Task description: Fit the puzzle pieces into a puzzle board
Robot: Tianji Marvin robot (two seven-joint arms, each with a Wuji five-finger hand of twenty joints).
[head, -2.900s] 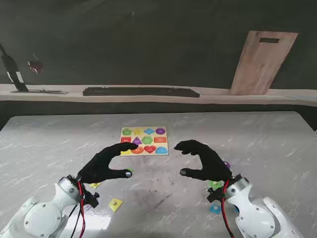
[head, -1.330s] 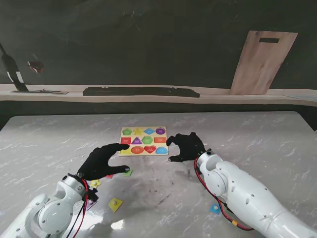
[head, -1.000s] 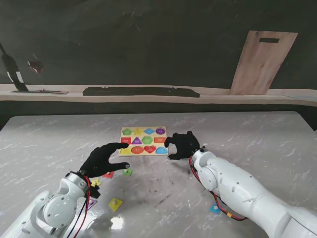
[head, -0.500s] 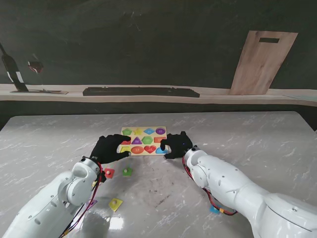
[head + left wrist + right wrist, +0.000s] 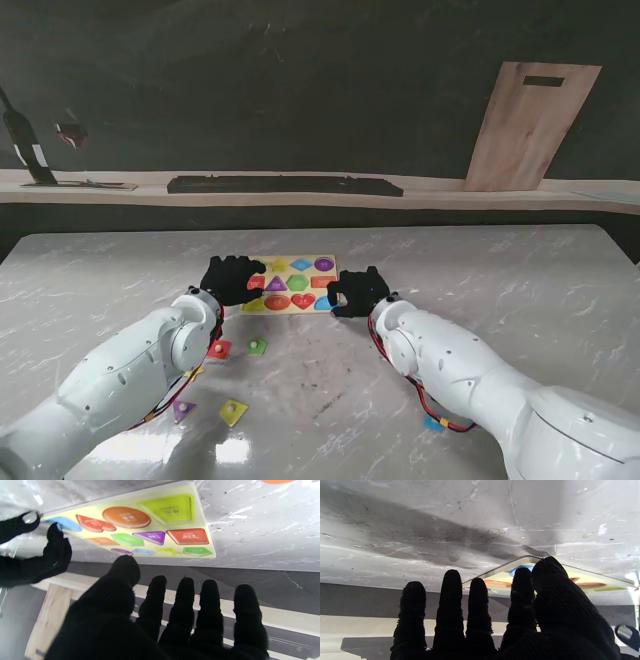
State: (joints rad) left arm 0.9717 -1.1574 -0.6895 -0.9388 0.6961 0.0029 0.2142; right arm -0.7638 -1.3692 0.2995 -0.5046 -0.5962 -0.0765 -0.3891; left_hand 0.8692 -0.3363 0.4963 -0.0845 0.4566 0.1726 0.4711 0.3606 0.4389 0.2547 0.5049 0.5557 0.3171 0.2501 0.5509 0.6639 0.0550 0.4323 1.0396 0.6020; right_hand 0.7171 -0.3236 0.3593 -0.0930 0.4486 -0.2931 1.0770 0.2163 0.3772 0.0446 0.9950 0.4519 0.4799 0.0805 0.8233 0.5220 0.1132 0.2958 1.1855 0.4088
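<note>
On the counter (image 5: 520, 290), mid-way out from me, sits the puzzle board (image 5: 290, 284), flat, with both my hands at it. My left hand (image 5: 230, 279) is over the board's left edge, my right hand (image 5: 358, 292) at its nearer right corner. Neither holds anything as far as I can see: on the left wrist camera my left fingers (image 5: 182, 605) are spread and straight with nothing between them, hovering short of the board (image 5: 200, 517). On the right wrist camera my right fingers (image 5: 450, 600) are also extended and apart, thumb in front of the board's corner (image 5: 495, 576); touching or not, I cannot tell.

Progress: the board looks empty. The left wrist view shows open slots with coloured bottoms, among them an orange oval (image 5: 126, 517), red heart (image 5: 93, 523), purple triangle (image 5: 151, 536), red square-ish slot (image 5: 187, 536) and blue slot (image 5: 65, 523) by my right fingertips.

Loose pieces lie on the counter nearer to me, well apart from the board: a red one (image 5: 219, 349), a green one (image 5: 257, 346), a yellow one (image 5: 233, 411), a purple one (image 5: 182, 408) on my left side, and a blue one (image 5: 432, 422) partly hidden by my right arm. My judgement: these are left to place, since open slots show clearly. No piece is in hand, so the current step reads as steadying or repositioning the board, not inserting.
</note>
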